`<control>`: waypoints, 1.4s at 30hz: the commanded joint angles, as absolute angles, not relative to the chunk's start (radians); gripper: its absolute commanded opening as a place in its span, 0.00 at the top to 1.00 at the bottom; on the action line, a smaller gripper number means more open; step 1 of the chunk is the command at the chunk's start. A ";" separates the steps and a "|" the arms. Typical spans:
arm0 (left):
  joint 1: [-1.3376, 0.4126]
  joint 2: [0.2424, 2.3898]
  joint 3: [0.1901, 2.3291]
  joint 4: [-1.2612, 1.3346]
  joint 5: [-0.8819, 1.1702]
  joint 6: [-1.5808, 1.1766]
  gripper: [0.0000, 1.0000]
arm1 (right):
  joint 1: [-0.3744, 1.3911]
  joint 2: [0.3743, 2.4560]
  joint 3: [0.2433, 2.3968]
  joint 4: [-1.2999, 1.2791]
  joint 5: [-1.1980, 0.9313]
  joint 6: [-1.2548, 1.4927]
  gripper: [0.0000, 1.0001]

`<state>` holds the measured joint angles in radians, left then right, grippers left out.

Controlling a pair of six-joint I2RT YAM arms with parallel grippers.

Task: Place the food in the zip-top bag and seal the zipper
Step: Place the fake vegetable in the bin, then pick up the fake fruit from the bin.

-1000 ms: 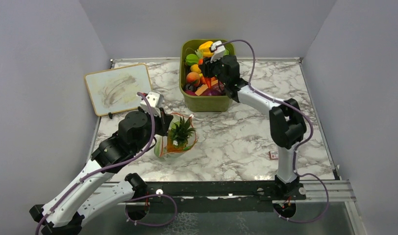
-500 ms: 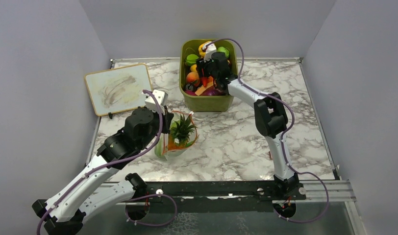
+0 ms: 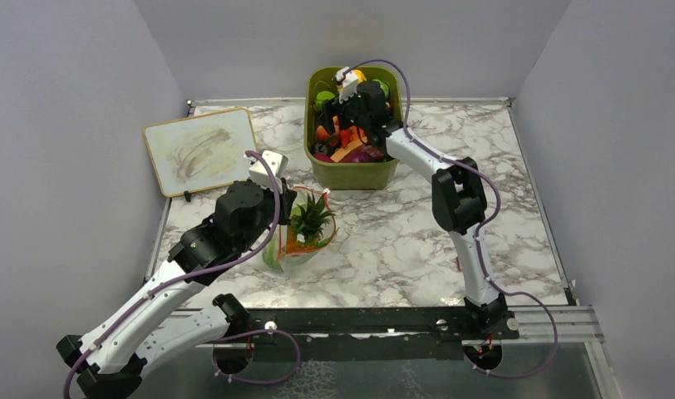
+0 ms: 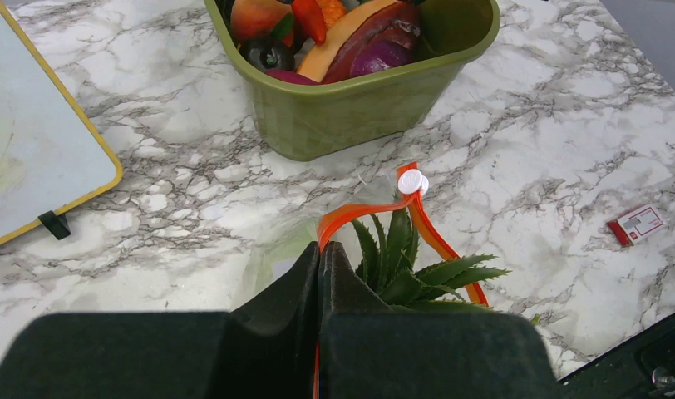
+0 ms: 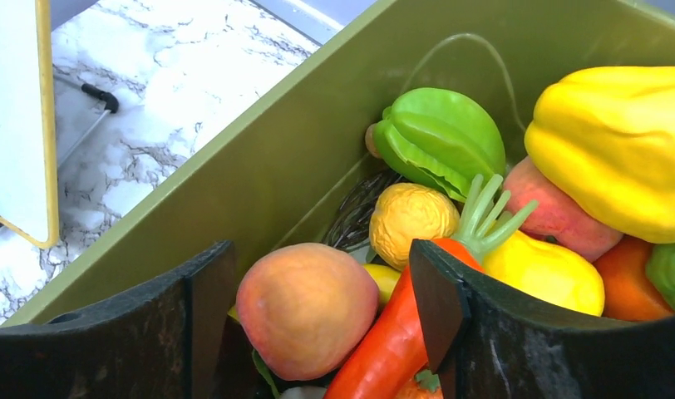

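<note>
The toy peach (image 5: 307, 307) lies at the lower centre of the right wrist view, by the left wall of the olive-green bin (image 5: 234, 191) beside a toy carrot (image 5: 384, 349). It looks like light, hollow plastic, hard, smooth and round, so it will likely squirt out of a shallow pinch. Take it across its widest middle. Your right claw (image 5: 316, 293) stands wide, one finger on each side of the peach, not yet touching it.

The zip-top bag (image 3: 288, 253) sits left of centre in the overhead view, just in front of the bin, with a leafy-topped orange fruit (image 4: 401, 266) already inside. Your left claw (image 4: 320, 258) is pinched tight on the zipper (image 4: 351, 214), holding the mouth up. The film looks thin and limp, and would probably sag onto the worktop (image 4: 525, 141) if you let go.
</note>
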<state>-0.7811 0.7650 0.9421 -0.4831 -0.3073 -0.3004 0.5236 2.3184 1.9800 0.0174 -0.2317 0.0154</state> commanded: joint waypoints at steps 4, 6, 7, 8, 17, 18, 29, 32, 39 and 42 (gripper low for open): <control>-0.783 0.745 0.962 -0.445 -0.305 -0.306 1.00 | 0.523 2.451 2.142 -0.174 -0.287 -0.063 0.20; -0.784 0.741 0.965 -0.445 -0.307 -0.306 1.00 | 0.523 2.456 2.142 -0.197 -0.294 -0.065 0.20; -0.784 0.741 0.967 -0.444 -0.308 -0.304 1.00 | 0.523 2.458 2.141 -0.208 -0.294 -0.066 0.20; -0.783 0.741 0.969 -0.445 -0.308 -0.301 1.00 | 0.523 2.459 2.142 -0.217 -0.296 -0.065 0.20; -0.784 0.739 0.973 -0.445 -0.310 -0.299 1.00 | 0.523 2.464 2.180 -0.302 -0.416 -0.081 0.23; -0.784 0.737 0.969 -0.445 -0.310 -0.300 1.00 | 0.523 2.461 2.185 -0.329 -0.417 -0.081 0.22; -0.784 0.727 0.965 -0.437 -0.297 -0.315 1.00 | 0.525 2.469 2.227 -0.422 -0.339 -0.100 0.23; -0.784 0.720 0.966 -0.436 -0.296 -0.324 1.00 | 0.525 2.486 2.260 -0.472 -0.349 -0.120 0.20; -0.784 0.713 0.961 -0.436 -0.293 -0.342 1.00 | 0.525 2.494 2.258 -0.508 -0.318 -0.133 0.18; -0.784 0.711 0.952 -0.436 -0.294 -0.347 1.00 | 0.525 2.491 2.262 -0.508 -0.330 -0.140 0.27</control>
<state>-0.7811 0.7349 0.9421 -0.4892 -0.3042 -0.3275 0.5236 2.4500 2.2490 -0.4000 -0.3424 -0.1287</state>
